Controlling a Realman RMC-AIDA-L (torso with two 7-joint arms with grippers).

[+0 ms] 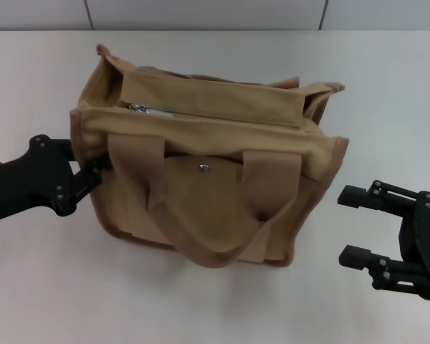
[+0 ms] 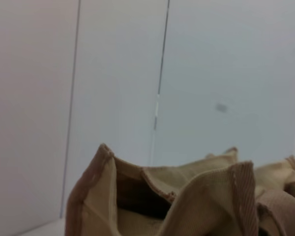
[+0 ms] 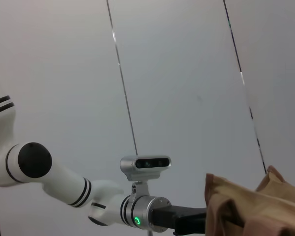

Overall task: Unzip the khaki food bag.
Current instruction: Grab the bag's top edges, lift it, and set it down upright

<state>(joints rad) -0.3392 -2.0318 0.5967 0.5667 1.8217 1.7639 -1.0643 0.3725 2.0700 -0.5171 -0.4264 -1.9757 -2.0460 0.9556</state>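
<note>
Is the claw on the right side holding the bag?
No, the right gripper hangs open beside the khaki food bag, with bare table between its fingers and the bag.

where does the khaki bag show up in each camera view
Head view: the khaki food bag stands mid-table, the left hand at its left side, the open right hand apart on its right.
Left wrist view: only the bag's top edge, along the bottom.
Right wrist view: a bag corner at the lower right.
Shared landmark: the pale panelled wall behind the bag.

Even, soft light; blurred wrist views
</note>
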